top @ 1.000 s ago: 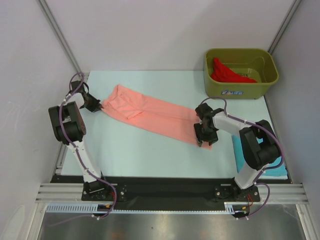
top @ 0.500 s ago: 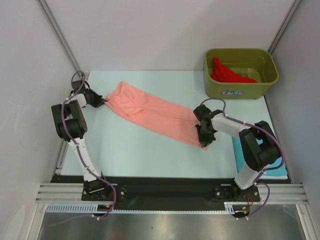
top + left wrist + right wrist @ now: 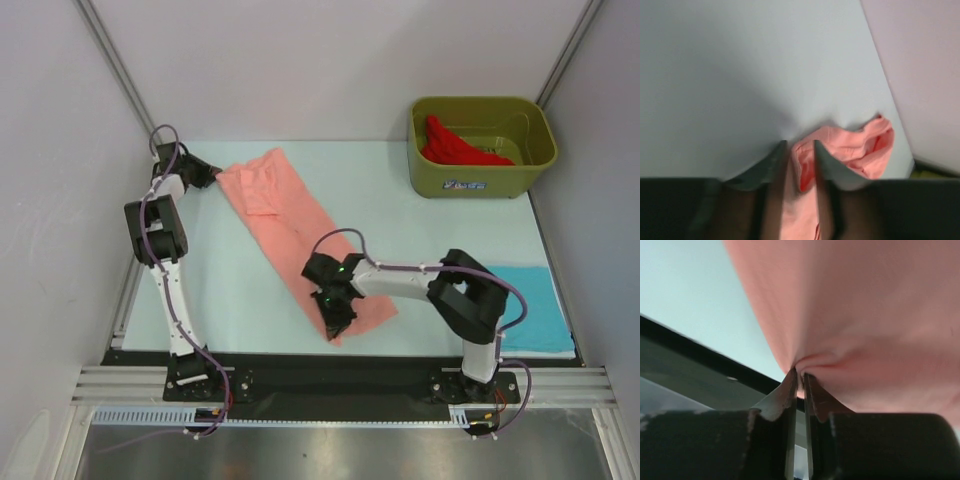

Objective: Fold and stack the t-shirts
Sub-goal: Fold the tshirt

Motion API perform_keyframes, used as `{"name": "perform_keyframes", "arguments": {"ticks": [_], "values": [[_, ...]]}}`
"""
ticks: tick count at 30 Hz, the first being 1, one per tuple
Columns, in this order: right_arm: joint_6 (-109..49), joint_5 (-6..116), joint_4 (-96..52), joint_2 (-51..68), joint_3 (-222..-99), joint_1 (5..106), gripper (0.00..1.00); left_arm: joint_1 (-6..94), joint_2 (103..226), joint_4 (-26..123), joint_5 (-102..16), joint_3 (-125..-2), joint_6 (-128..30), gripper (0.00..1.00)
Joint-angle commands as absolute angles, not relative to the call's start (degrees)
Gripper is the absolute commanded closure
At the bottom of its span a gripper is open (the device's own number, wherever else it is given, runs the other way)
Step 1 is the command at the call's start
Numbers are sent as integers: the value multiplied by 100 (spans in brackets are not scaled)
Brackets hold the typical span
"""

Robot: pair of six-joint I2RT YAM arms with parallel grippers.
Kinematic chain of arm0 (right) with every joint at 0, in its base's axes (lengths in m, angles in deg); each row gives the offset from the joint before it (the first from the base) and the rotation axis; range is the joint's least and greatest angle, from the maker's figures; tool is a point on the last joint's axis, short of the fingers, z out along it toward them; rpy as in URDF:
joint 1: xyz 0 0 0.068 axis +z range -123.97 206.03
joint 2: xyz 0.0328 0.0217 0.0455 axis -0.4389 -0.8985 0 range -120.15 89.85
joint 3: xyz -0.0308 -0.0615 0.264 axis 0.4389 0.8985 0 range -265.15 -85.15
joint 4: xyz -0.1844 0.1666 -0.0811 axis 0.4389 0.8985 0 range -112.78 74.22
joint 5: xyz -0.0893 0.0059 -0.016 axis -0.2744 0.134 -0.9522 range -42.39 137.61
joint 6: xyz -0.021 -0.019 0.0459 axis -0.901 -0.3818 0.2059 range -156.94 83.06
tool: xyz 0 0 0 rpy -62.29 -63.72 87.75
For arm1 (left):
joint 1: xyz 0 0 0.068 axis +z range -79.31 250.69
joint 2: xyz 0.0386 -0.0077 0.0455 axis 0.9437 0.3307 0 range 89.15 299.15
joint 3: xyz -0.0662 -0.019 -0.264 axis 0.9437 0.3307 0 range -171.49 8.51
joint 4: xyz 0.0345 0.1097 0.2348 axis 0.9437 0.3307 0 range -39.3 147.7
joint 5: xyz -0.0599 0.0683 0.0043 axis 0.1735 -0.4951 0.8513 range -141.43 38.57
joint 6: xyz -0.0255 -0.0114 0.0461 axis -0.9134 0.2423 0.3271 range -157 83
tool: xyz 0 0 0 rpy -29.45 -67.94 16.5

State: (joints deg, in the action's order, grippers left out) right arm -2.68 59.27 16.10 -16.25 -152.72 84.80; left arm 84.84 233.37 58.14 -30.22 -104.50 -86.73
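The salmon-pink t-shirt (image 3: 290,215) lies as a long folded strip, running from the far left of the table to the near middle. My left gripper (image 3: 208,173) is at the strip's far end. In the left wrist view its jaws (image 3: 800,145) stand a little apart, with a loose fold of pink fabric (image 3: 865,145) between them. My right gripper (image 3: 335,322) is at the near end, shut on a pinch of the pink cloth (image 3: 865,315), as the right wrist view (image 3: 800,374) shows. A turquoise-blue t-shirt (image 3: 525,310) lies flat at the right. A bright red one (image 3: 452,145) sits in the tub.
The olive-green tub (image 3: 530,150) stands at the far right corner. The black front rail (image 3: 320,365) runs just below the right gripper. Grey walls close in the table on the left, back and right.
The right gripper shut on the shirt's near end and dragged it left toward the front edge. The left gripper carried the far end further back, then its jaws parted a little.
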Motion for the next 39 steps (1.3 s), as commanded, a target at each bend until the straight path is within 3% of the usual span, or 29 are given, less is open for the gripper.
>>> {"name": "perform_keyframes", "arguments": {"ticks": [1, 3, 6, 9, 10, 15, 18, 22, 28, 32, 39], "values": [[86, 6721, 1369, -2185, -16019, 8983, 83, 8422, 23277, 6834, -3569, -11417, -8001, 61], [68, 6703, 1414, -2361, -16458, 9054, 77, 8396, 23049, 7177, -3955, -11375, -7718, 53], [59, 6458, 1606, -2240, -16767, 9072, 51, 8378, 22443, 7616, -4413, -11217, -7129, 43], [-89, 6194, 1878, -1898, -16978, 9020, 39, 8352, 21573, 7663, -4598, -10472, -6838, 40], [-142, 5967, 2088, -1791, -16988, 8993, 30, 8343, 21327, 7610, -4563, -10173, -6803, 39], [-362, 5877, 2231, -956, -16418, 8266, 20, 7906, 19406, 7539, -4326, -8011, -6609, 38], [-626, 5920, 2214, -429, -15847, 7608, 21, 7353, 18211, 7530, -4159, -6640, -6609, 39], [-985, 6341, 2091, 107, -15153, 6736, 33, 6210, 16705, 7724, -4071, -4762, -7108, 42], [-1224, 6973, 1705, 697, -14089, 5638, 48, 4057, 14973, 8049, -4273, -3168, -8398, 42], [-1259, 7309, 1423, 636, -13675, 5416, 47, 2826, 14698, 8128, -4475, -2648, -9209, 42], [-1435, 7432, 1212, 372, -13350, 5267, 44, 2569, 14671, 7750, -4317, -1874, -10237, 45]]}}
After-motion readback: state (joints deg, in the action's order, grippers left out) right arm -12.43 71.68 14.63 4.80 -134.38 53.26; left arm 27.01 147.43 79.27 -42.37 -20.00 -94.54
